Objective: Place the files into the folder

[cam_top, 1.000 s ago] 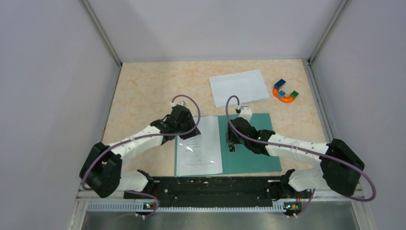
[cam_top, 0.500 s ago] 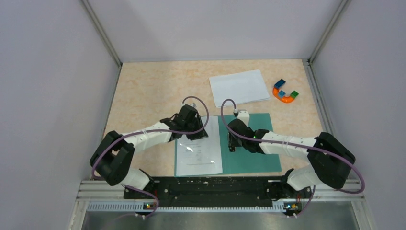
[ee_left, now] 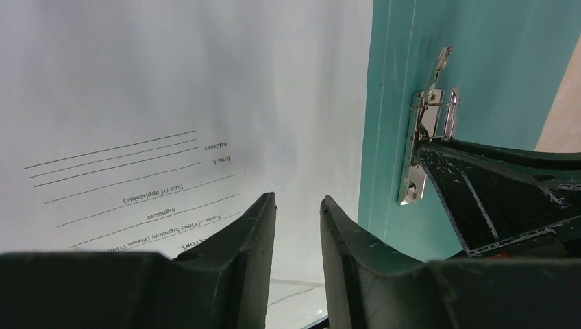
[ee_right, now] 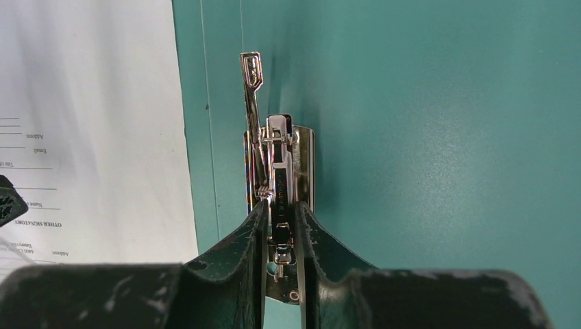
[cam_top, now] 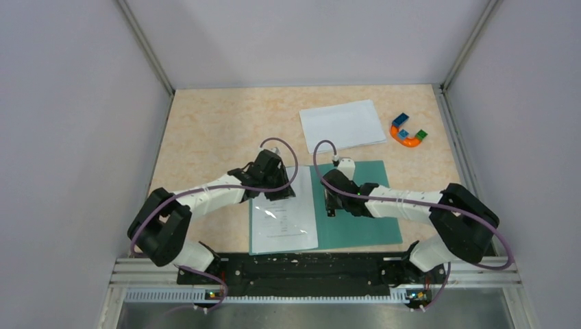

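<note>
The teal folder [cam_top: 363, 219] lies open in front of the arms. A printed file [cam_top: 284, 221] rests on its left half, with its text lines showing in the left wrist view [ee_left: 137, 171]. The nearly blank file [cam_top: 342, 125] lies apart on the table behind the folder. My left gripper [ee_left: 298, 205] is low over the printed sheet's upper part [cam_top: 279, 194], open, with only paper showing in the gap. My right gripper [ee_right: 279, 207] is at the spine [cam_top: 331, 208], its fingers pressed against both sides of the metal clip [ee_right: 281, 147], whose thin lever [ee_right: 252, 89] points away.
A multicoloured horseshoe toy [cam_top: 409, 133] sits at the back right, next to the blank sheet. Grey walls enclose the table on three sides. The two arms almost meet over the folder's spine, and the right finger [ee_left: 493, 192] shows in the left wrist view.
My left gripper has moved slightly right over the printed sheet's top. The right gripper lowered at the spine and its jaws narrowed around the clip.
</note>
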Controlling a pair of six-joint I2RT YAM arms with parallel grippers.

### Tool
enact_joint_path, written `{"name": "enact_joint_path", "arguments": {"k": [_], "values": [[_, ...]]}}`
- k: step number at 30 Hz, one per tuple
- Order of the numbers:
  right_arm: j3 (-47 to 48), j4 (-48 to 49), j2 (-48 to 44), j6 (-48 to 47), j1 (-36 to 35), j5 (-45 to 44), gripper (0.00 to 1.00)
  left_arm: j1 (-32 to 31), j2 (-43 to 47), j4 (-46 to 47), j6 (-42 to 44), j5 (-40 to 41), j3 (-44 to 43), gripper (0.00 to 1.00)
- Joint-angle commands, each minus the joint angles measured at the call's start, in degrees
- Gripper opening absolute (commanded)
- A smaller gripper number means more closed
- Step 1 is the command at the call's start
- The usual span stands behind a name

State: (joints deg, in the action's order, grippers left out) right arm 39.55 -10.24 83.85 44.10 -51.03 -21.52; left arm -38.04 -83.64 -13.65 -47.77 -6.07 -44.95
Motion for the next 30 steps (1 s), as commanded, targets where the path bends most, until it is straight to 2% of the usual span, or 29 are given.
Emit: {"name": "enact_joint_path", "arguments": {"k": [1,10,15,18,19,21,22,24,27,30], "values": [[3.5,1.8,1.1,3.4,-1.2,-0.1,0.16,0.9,2.9,0.5,1.6,0.4,-1.1,0.36],[7.2,2.6,6.7,10.7,-3.4,-0.4,0.06,3.0,5.8,-0.2,2.8,-0.6,-0.4,0.36],[11.4,1.2,9.9,11.8,-4.8,-0.8,0.06,4.8,7.8,-0.8,3.5,-1.9,-0.3,0.36],[13.6,0.6,11.9,12.3,-5.3,0.3,0.1,6.0,9.1,-1.4,3.8,-2.8,-0.5,0.36],[13.9,0.3,12.5,12.5,-5.3,0.5,0.12,6.5,9.4,-1.4,3.9,-3.3,-0.7,0.36],[14.1,-0.3,12.5,12.5,-5.3,-0.1,0.24,7.3,9.4,-1.4,4.3,-3.9,-1.3,0.37],[13.8,-0.3,12.0,12.5,-5.3,-0.8,0.38,7.6,9.3,-1.3,4.4,-4.1,-1.6,0.37],[13.0,0.8,9.5,12.0,-5.0,-1.7,0.55,8.2,9.0,-1.4,4.0,-4.6,-2.8,0.37],[12.3,1.3,5.0,11.0,-3.5,-1.8,0.68,9.0,8.5,-0.7,2.8,-4.2,-5.5,0.41],[11.2,1.4,-1.0,10.4,1.4,0.2,0.76,9.9,6.2,1.6,3.4,-0.6,-10.3,0.49]]}}
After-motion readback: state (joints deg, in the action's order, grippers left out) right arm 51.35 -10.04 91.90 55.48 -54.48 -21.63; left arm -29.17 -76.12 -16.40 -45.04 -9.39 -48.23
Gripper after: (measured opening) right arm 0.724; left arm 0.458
